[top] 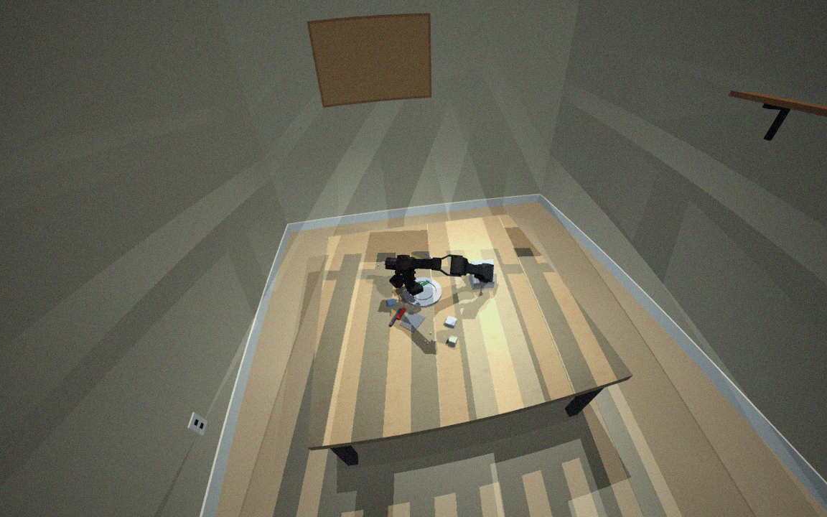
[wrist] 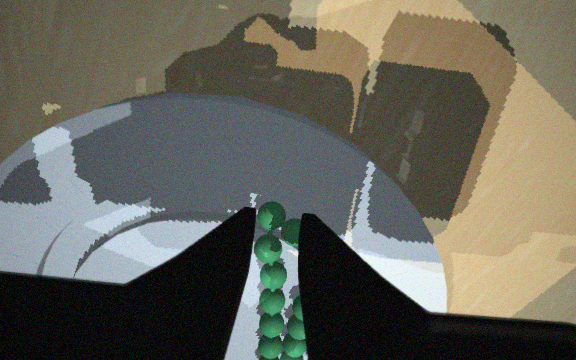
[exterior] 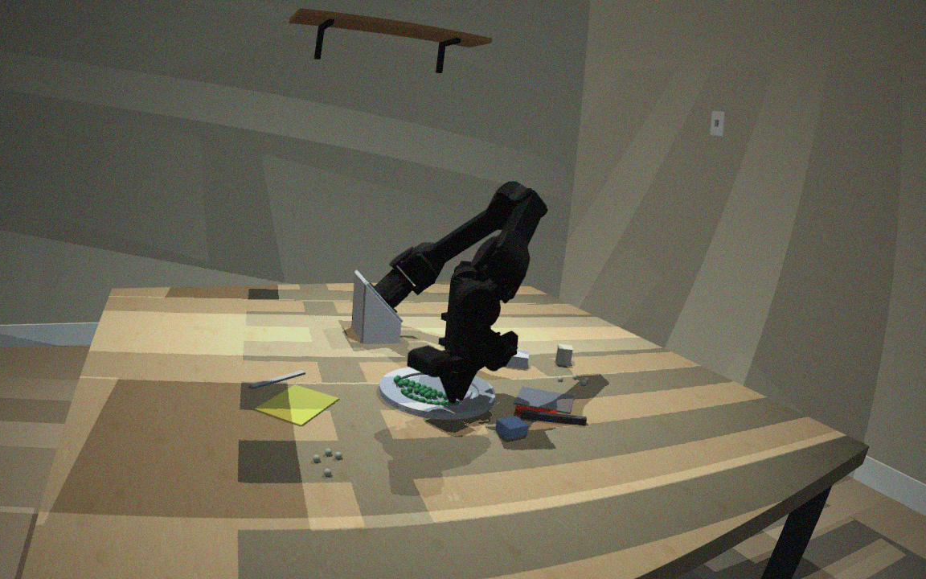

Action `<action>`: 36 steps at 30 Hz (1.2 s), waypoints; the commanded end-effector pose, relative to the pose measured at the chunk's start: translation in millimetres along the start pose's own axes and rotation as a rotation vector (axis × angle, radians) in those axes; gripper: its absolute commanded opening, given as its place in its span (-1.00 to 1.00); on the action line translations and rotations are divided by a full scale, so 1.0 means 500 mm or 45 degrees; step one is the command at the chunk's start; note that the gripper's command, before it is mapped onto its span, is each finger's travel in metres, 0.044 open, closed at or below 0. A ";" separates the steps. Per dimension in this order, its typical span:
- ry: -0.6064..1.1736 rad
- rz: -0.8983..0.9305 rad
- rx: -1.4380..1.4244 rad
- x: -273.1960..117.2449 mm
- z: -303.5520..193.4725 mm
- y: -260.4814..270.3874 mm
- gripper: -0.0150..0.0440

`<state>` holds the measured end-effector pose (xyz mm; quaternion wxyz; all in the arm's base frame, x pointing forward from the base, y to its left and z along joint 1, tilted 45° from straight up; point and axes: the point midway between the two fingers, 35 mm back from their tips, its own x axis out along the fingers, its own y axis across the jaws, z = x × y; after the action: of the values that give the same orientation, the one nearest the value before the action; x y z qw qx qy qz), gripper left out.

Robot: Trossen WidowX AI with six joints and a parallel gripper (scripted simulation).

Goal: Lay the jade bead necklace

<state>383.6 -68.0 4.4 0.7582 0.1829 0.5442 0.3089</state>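
The jade bead necklace (exterior: 419,390) is a string of green beads lying bunched on the left part of the round grey bead board (exterior: 437,394). My gripper (exterior: 452,396) points down onto the board at the necklace's right end. In the wrist view the fingers stand slightly apart, low over the board (wrist: 193,200). Two strands of the necklace (wrist: 272,280) run between them and lie on the board's surface near the curved groove (wrist: 118,230). The fingers do not pinch the beads. From the top view, the arm covers part of the board (top: 428,290).
A blue cube (exterior: 511,427), a grey slab (exterior: 544,398) and a red and black pen (exterior: 549,414) lie right of the board. A yellow square (exterior: 297,404) and a grey rod (exterior: 276,379) lie to the left. Loose grey beads (exterior: 326,458) sit in front. Two small cubes (exterior: 563,354) are behind.
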 end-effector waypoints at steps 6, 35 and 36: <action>-0.001 -0.001 0.000 -0.001 0.000 0.000 0.49; 0.007 0.006 0.235 -0.042 -0.023 -0.002 0.64; 0.007 0.006 0.327 -0.055 -0.032 -0.003 0.56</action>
<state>374.2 -75.1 10.3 0.7404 0.2301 0.5650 0.2824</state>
